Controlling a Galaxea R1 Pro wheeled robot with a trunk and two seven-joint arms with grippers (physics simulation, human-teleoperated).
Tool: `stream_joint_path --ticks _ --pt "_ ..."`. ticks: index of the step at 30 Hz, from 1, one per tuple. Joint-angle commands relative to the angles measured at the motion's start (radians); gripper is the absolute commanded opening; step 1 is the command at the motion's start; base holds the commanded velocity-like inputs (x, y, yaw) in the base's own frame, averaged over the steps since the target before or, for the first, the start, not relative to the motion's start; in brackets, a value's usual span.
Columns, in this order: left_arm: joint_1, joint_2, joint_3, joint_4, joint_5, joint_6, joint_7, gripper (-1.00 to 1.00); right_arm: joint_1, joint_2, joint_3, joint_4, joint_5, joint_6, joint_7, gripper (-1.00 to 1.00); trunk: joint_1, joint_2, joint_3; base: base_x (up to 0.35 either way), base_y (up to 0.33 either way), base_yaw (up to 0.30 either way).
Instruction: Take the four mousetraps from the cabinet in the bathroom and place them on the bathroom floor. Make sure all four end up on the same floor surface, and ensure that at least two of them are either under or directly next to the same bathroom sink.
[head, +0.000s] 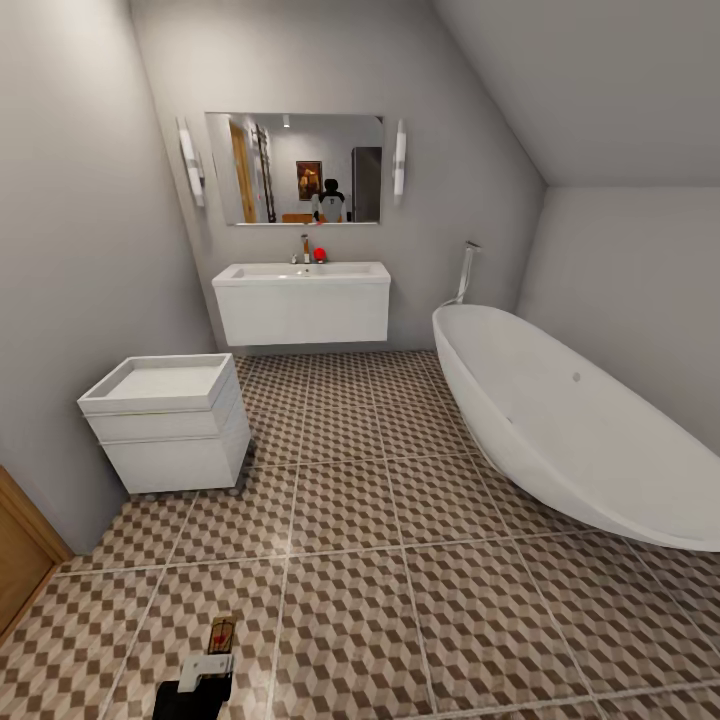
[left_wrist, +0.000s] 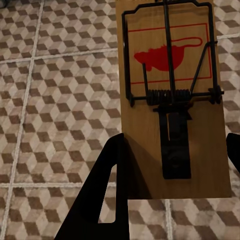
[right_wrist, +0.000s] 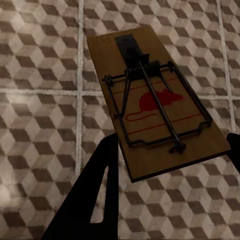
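The head view looks across the bathroom floor (head: 400, 520), tiled in a brown, beige and white cube pattern with pale grout lines. On the far wall hangs the white sink (head: 302, 300) with a chrome tap (head: 305, 250) and a small red ball (head: 319, 254) on its top, under a wide mirror (head: 295, 167) flanked by two wall lights. A small white drawer unit (head: 172, 420) stands against the wall on the left, short of the sink, and a white oval bathtub (head: 580, 420) fills the right side, cut off by the picture's edge. A strip of orange-brown wood (head: 20, 560) shows at the lower left corner — too little of it to say what it is.

At the bottom edge the left gripper (head: 212, 662) holds a mousetrap (head: 220, 632) above the tiles, well short of the sink. In the left wrist view that mousetrap (left_wrist: 172, 100) sits between the dark fingers (left_wrist: 107, 200), clenched at its near end: a pale wooden board with black wire, a spring and a red mouse silhouette inside a red outline. No writing can be read on it.

In the right wrist view a second mousetrap (right_wrist: 155, 107) with the same red mouse print lies tilted between the right gripper's fingers (right_wrist: 97, 195); it seems gripped at its near edge, though the contact itself is hard to make out.
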Motion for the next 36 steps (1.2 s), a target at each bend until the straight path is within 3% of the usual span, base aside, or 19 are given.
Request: stream_joint_path --ticks 1,2,8,10,16,20,24,36 --pt "-0.001 0.0 -0.006 0.002 -0.006 -0.003 0.008 -1.0 -0.001 0.009 0.006 0.001 0.001 -0.001 -0.008 -1.0 0.0 0.0 -0.001 0.0 0.0 0.0" --pt "-0.001 0.0 -0.006 0.002 -0.006 -0.002 0.008 -1.0 -0.001 0.028 0.006 0.0 0.001 -0.001 -0.008 -1.0 0.0 0.0 -0.001 0.0 0.0 0.0" --pt "-0.001 0.0 -0.006 0.002 -0.006 -0.001 0.008 -1.0 -0.001 0.061 0.003 -0.021 0.004 -0.009 -0.013 -1.0 0.0 0.0 -0.001 0.0 0.0 0.0" --pt "-0.001 0.0 -0.006 0.002 -0.006 -0.001 0.008 -1.0 -0.001 0.06 0.002 -0.054 0.004 -0.018 -0.013 -1.0 0.0 0.0 -0.001 0.0 0.0 0.0" --pt "-0.001 0.0 -0.006 0.002 -0.006 -0.002 0.008 -1.0 -0.001 0.056 0.002 -0.306 0.009 -0.025 -0.014 -1.0 0.0 0.0 -0.001 0.0 0.0 0.0" --pt "-0.001 0.0 -0.006 0.002 -0.006 -0.003 0.008 -1.0 -0.001 0.055 0.002 -0.325 0.009 -0.026 -0.013 -1.0 0.0 0.0 -0.001 0.0 0.0 0.0" --pt "-0.001 0.0 -0.006 0.002 -0.006 -0.003 0.005 -1.0 -0.001 0.032 0.006 -0.333 0.008 -0.033 -0.008 -1.0 0.0 0.0 -0.001 0.0 0.0 0.0" --pt "-0.001 -0.001 -0.006 0.002 -0.006 -0.003 0.003 -1.0 -0.001 0.026 0.006 -0.326 0.008 -0.035 -0.01 -1.0 0.0 0.0 -0.001 0.106 0.0 0.0"
